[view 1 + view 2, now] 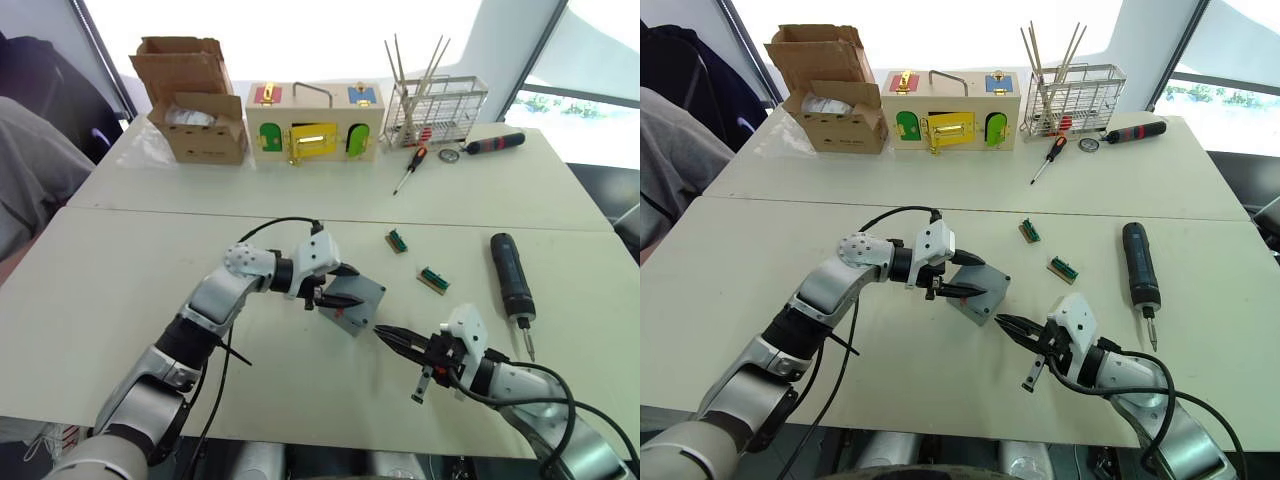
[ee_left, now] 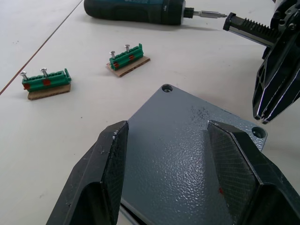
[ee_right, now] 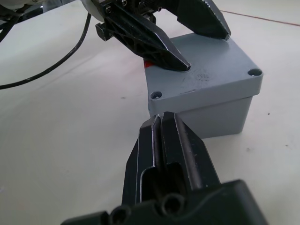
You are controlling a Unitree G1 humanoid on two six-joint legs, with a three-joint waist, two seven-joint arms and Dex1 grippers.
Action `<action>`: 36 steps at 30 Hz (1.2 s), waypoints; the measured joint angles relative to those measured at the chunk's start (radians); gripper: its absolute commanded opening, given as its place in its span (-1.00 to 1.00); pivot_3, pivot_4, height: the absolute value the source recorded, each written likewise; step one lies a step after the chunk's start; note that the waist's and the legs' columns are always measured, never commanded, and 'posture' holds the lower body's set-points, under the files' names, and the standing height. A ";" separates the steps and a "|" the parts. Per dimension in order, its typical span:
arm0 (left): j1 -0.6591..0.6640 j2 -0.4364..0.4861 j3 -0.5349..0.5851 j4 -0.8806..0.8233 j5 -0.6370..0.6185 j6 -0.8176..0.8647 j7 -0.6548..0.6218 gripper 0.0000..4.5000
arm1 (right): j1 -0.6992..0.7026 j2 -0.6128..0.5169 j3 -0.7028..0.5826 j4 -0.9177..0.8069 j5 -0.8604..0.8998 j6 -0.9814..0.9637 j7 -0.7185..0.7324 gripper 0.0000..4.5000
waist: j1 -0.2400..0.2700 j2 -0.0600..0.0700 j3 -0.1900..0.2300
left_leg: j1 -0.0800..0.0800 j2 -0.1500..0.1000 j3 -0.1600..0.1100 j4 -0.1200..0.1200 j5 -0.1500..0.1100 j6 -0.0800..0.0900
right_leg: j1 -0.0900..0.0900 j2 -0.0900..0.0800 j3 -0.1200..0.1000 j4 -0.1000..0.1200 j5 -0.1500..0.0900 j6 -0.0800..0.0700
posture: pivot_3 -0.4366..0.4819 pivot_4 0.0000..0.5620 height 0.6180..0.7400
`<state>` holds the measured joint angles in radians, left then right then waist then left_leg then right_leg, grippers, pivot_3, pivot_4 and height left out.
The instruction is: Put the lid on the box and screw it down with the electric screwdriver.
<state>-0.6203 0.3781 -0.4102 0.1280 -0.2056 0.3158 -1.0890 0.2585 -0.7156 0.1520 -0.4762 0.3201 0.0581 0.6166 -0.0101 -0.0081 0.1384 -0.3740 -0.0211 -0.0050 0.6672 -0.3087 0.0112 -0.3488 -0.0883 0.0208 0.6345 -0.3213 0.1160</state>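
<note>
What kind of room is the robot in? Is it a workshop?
Probably a workshop or test bench: white tables hold an electric screwdriver, a hand screwdriver, and a wooden practice box with latched doors.

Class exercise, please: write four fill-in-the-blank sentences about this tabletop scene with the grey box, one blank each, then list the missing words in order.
1. The lid already sits on top of the grey ____.
2. The left gripper has its fingers spread ____ over the lid.
3. The electric screwdriver lies on the ____, held by neither gripper.
4. The right gripper has its fingers ____ together, pointing at the box.

Missing words: box; open; table; shut
</note>
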 measured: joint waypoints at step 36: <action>0.021 0.011 0.026 -0.023 0.000 0.015 0.010 0.19 | -0.034 0.136 -0.002 0.009 -0.101 0.024 0.058 -0.98 | -0.001 0.000 0.000 | -0.002 0.000 0.000 -0.002 0.000 0.000 | -0.004 -0.001 0.000 -0.002 -0.001 -0.003 | -0.05 -0.47 1.00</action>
<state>-0.5997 0.3890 -0.3845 0.1048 -0.2056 0.3311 -1.0787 0.2246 -0.5799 0.1503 -0.4673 0.2191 0.0818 0.6742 -0.0107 -0.0078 0.1386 -0.3760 -0.0210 -0.0050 0.6648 -0.3089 0.0108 -0.3525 -0.0890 0.0207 0.6320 -0.3226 0.1130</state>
